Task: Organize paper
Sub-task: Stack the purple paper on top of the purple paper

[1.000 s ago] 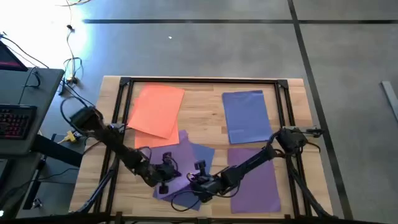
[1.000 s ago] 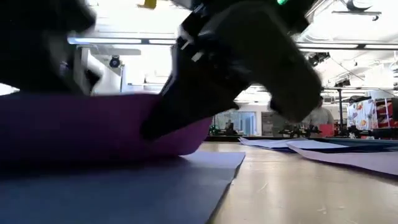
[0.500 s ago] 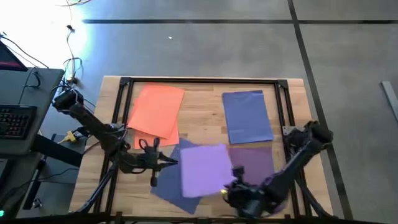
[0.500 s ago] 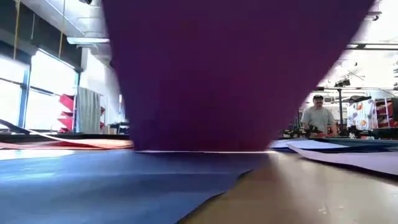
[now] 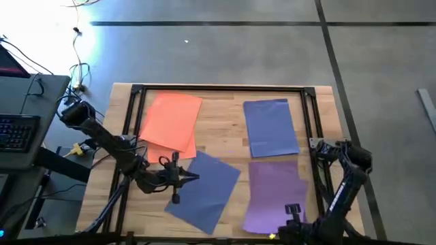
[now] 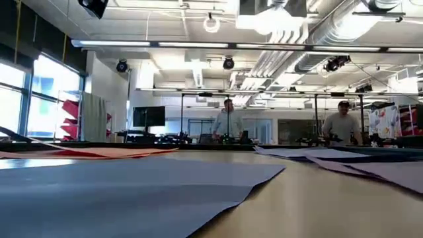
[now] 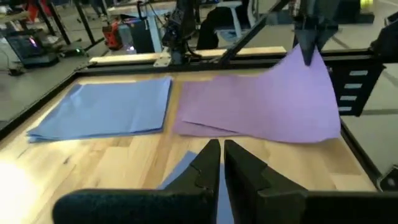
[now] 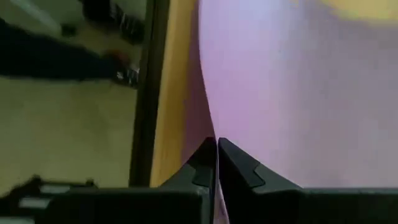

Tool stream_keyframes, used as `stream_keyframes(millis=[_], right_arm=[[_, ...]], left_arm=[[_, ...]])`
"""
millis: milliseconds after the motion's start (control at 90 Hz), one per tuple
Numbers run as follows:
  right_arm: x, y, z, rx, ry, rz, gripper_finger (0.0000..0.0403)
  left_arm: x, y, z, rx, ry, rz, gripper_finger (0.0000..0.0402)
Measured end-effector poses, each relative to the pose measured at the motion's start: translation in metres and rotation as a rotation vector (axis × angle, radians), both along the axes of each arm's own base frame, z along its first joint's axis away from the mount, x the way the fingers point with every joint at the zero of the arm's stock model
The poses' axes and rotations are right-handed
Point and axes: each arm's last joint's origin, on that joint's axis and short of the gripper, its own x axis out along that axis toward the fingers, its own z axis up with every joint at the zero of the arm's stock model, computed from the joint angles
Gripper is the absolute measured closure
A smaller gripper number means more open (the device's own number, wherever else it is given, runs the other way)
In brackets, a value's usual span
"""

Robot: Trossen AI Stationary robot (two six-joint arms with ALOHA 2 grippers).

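The paper lies in piles on the wooden table: orange (image 5: 170,121) at the far left, blue (image 5: 270,127) at the far right and purple (image 5: 276,194) at the near right. A single blue sheet (image 5: 204,190) lies askew at the near middle. My right gripper (image 5: 293,212) stands at the table's near edge, shut on the top purple sheet (image 7: 267,102). My left gripper (image 5: 196,178) is shut and points toward the table's right, low over the blue sheet's (image 7: 186,171) far left part. My right gripper pinches the top purple sheet's near edge (image 8: 211,124) between its two fingers, which point down from above. That edge (image 7: 309,59) is lifted, and the sheet slopes down slack onto the purple pile. My left gripper: I cannot tell whether it touches the blue sheet under it.
A black metal frame (image 5: 218,88) runs around the tabletop. Bare wood (image 5: 225,129) shows between the orange and blue piles. A desk with a keyboard (image 5: 17,133) stands left of the table. People stand in the room behind (image 6: 228,122).
My right gripper has carried a purple sheet off the blue sheet, up and toward the table's right, and set it down on the purple pile with its near edge still raised. My left gripper has moved toward the table's far side and now rests over the uncovered blue sheet.
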Motion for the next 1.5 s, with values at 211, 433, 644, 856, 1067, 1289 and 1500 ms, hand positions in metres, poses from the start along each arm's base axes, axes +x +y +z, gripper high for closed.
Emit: stream_keyframes(millis=[211, 433, 644, 856, 1067, 1289, 1500], right_arm=[[-0.01, 0.013, -0.028, 0.026, 0.233, 0.029, 0.0403], [-0.006, 0.012, -0.044, -0.095, 0.198, 0.198, 0.0403], [0.01, -0.007, -0.045, -0.306, 0.146, 0.428, 0.0403], [0.04, -0.003, -0.026, -0.345, -0.064, 0.504, 0.0403], [0.017, 0.011, -0.027, -0.224, 0.018, 0.408, 0.0403], [-0.012, -0.003, -0.037, -0.409, 0.148, 0.418, 0.0403], [-0.001, -0.013, -0.036, -0.553, 0.084, 0.518, 0.0403]], left_arm=[[0.005, 0.006, 0.002, -0.001, -0.013, 0.016, 0.0402], [0.009, 0.011, 0.001, 0.017, -0.007, 0.03, 0.0402], [0.011, 0.015, 0.001, 0.015, -0.006, 0.039, 0.0402], [0.018, 0.024, 0.0, 0.031, 0.003, 0.064, 0.0402], [0.023, 0.033, -0.002, 0.017, 0.025, 0.051, 0.0402], [0.025, 0.037, -0.005, 0.014, 0.039, 0.045, 0.0402], [0.025, 0.037, -0.006, 0.016, 0.043, 0.048, 0.0402]])
